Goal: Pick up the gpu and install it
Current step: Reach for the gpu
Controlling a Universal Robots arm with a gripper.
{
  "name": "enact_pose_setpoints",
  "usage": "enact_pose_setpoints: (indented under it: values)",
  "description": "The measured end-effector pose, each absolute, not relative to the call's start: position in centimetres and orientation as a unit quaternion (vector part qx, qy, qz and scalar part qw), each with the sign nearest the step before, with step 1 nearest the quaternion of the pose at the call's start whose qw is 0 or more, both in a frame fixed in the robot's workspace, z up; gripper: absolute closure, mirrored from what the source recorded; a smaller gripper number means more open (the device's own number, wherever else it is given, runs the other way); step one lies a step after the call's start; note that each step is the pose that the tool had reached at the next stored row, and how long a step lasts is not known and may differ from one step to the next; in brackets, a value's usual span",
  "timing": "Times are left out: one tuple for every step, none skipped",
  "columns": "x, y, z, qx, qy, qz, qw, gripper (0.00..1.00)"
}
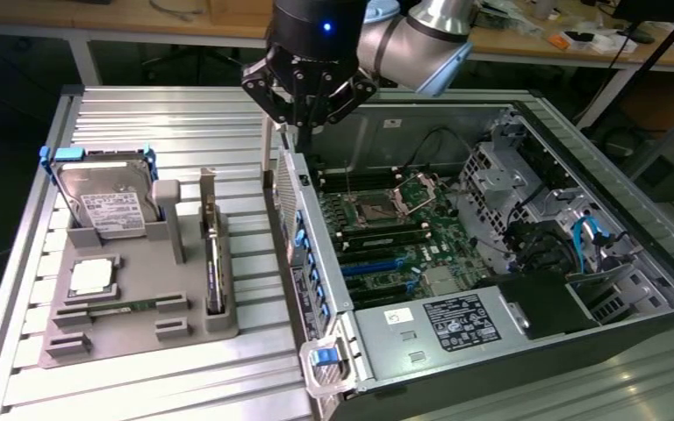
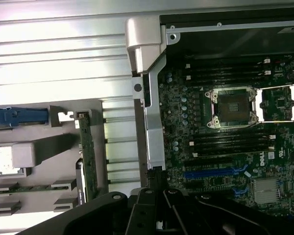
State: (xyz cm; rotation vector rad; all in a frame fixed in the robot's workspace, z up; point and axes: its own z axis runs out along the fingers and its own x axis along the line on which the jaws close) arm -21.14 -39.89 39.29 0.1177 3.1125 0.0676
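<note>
The gpu (image 1: pixel 211 256) stands on its long edge in a slot of the grey holder tray (image 1: pixel 138 329), its green board edge and silvery bracket facing up. In the wrist view the gpu (image 2: pixel 85 157) is a thin green strip beside the case wall. My gripper (image 1: pixel 308 121) hangs above the back edge of the open computer case (image 1: pixel 313 254), up and away from the gpu. Its fingers meet at the tips, shut with nothing in them. The dark body of the gripper (image 2: pixel 162 208) is over the motherboard's edge.
The tray also holds a silver hard drive with blue rails (image 1: pixel 103 200), a processor chip (image 1: pixel 90 277) and a narrow memory stick (image 1: pixel 126 307). Inside the case lie the motherboard's processor socket (image 2: pixel 232 105), blue expansion slots (image 2: pixel 213 172) and a power supply (image 1: pixel 455 320). A ribbed metal table (image 1: pixel 150 118) lies beneath everything.
</note>
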Motion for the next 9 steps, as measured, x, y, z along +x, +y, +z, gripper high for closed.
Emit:
enact_pose_setpoints:
  values:
    - [-21.26, -39.89, 39.29, 0.038, 0.999, 0.022, 0.013, 0.89]
    - [-21.34, -39.89, 39.29, 0.038, 0.999, 0.022, 0.013, 0.89]
    - [-21.41, -39.89, 39.29, 0.038, 0.999, 0.022, 0.013, 0.89]
    - [-21.48, -39.89, 39.28, 0.038, 0.999, 0.022, 0.013, 0.89]
    - [-21.58, -39.89, 39.28, 0.038, 0.999, 0.022, 0.013, 0.89]
    - [-21.69, -39.89, 39.27, 0.038, 0.999, 0.022, 0.013, 0.89]
    - [-21.84, -39.89, 39.27, 0.038, 0.999, 0.022, 0.013, 0.89]
    - [-21.93, -39.89, 39.27, 0.038, 0.999, 0.022, 0.013, 0.89]
    - [-22.02, -39.89, 39.27, 0.038, 0.999, 0.022, 0.013, 0.89]
